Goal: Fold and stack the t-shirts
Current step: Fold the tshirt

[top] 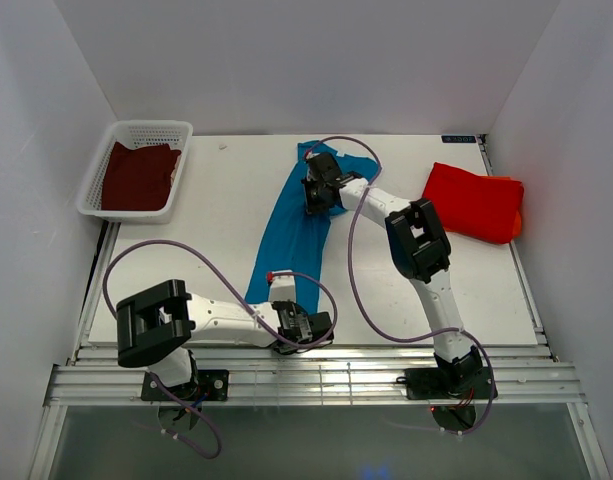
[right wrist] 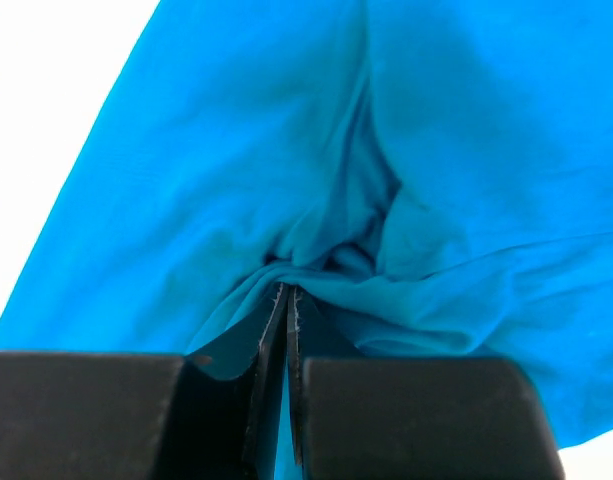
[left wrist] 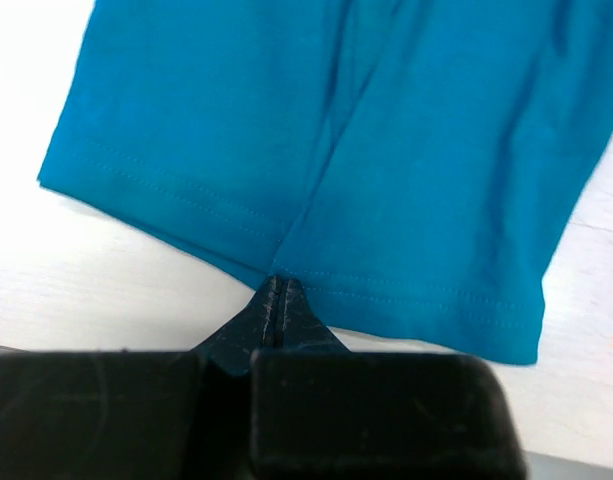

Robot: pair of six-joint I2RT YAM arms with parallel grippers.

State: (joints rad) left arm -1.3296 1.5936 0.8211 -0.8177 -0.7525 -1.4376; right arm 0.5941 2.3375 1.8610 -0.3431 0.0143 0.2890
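Note:
The teal-blue t-shirt (top: 291,225) lies drawn out in a long strip from the far middle of the table toward the front edge. My left gripper (top: 301,318) sits low at the front, shut on its stitched hem (left wrist: 286,262), fingertips together at the cloth's edge. My right gripper (top: 314,200) is shut on gathered cloth (right wrist: 326,262) near the strip's far end. The red-orange t-shirt (top: 474,203) lies folded at the right. The maroon t-shirt (top: 136,176) lies in the basket.
A white mesh basket (top: 182,160) stands at the far left corner of the white table (top: 226,215). White walls close in on the left, back and right. A metal rail (top: 316,375) runs along the front edge by the arm bases.

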